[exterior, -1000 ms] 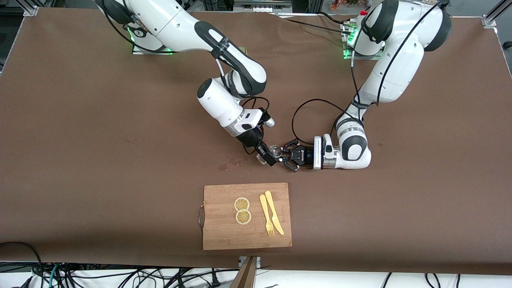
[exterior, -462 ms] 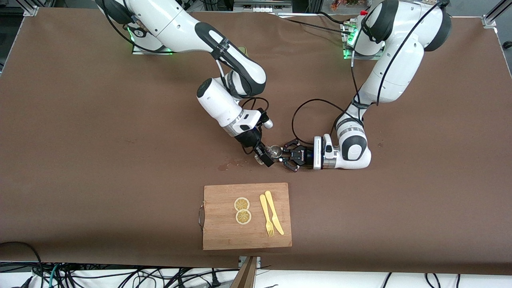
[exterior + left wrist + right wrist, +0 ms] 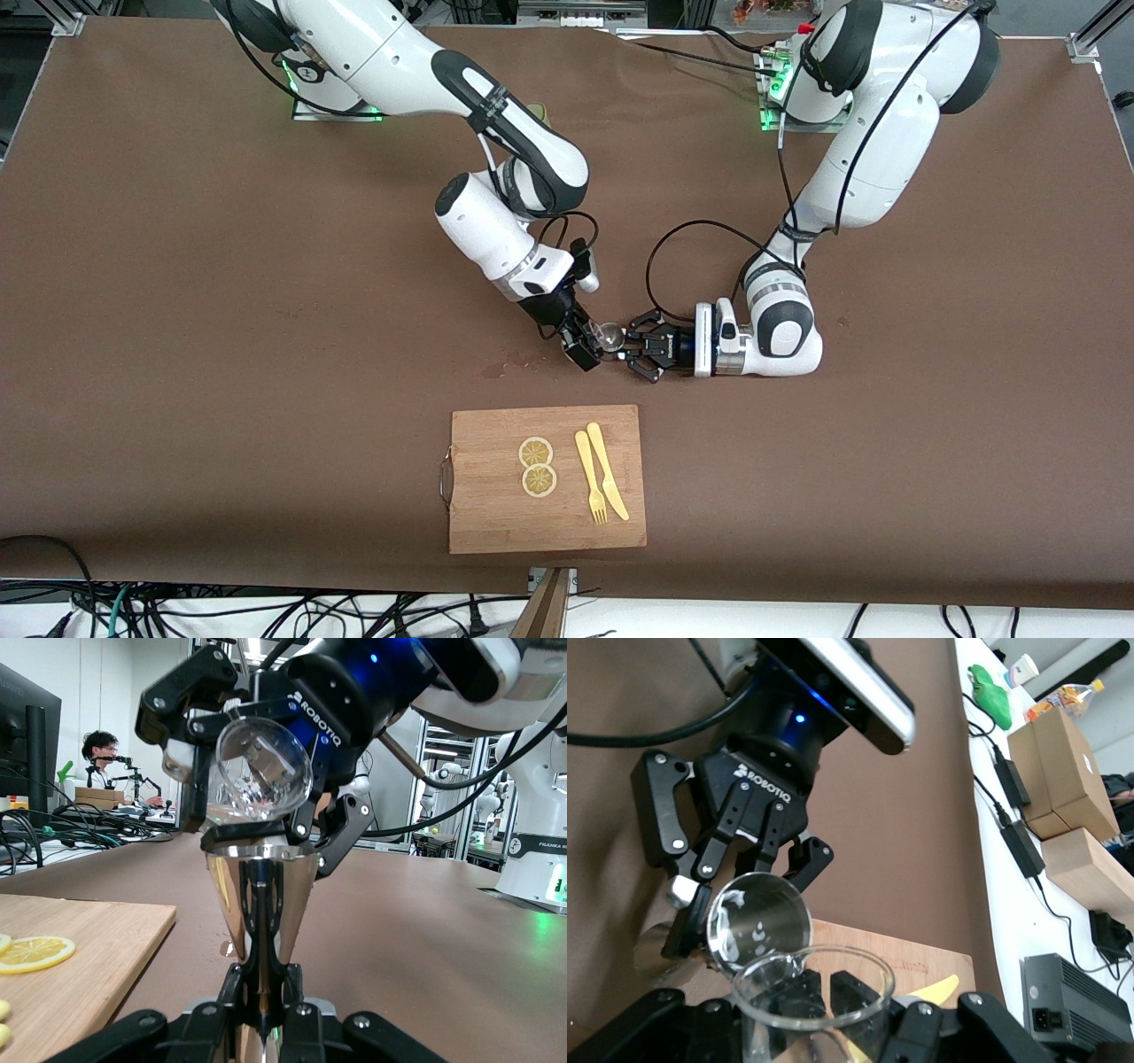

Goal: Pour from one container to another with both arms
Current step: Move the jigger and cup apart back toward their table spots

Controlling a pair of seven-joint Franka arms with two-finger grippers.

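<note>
- Now the right gripper (image 3: pixel 592 347) squeezes a clear glass cup (image 3: pixel 263 769), tipped over a shiny metal cup (image 3: pixel 262 895) in the middle of the frame.
- Down low, the left gripper (image 3: pixel 631 346) is clamped tight on that metal cup.
- Near the bottom, a wooden board (image 3: pixel 496 523) holds lemon slices (image 3: pixel 537 466).

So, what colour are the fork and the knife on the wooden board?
Both the fork and the knife are pale yellow, seen best in the front view.

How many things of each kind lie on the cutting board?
Lemon slices: 2
Fork: 1
Knife: 1
Total: 4, all on the board
</note>
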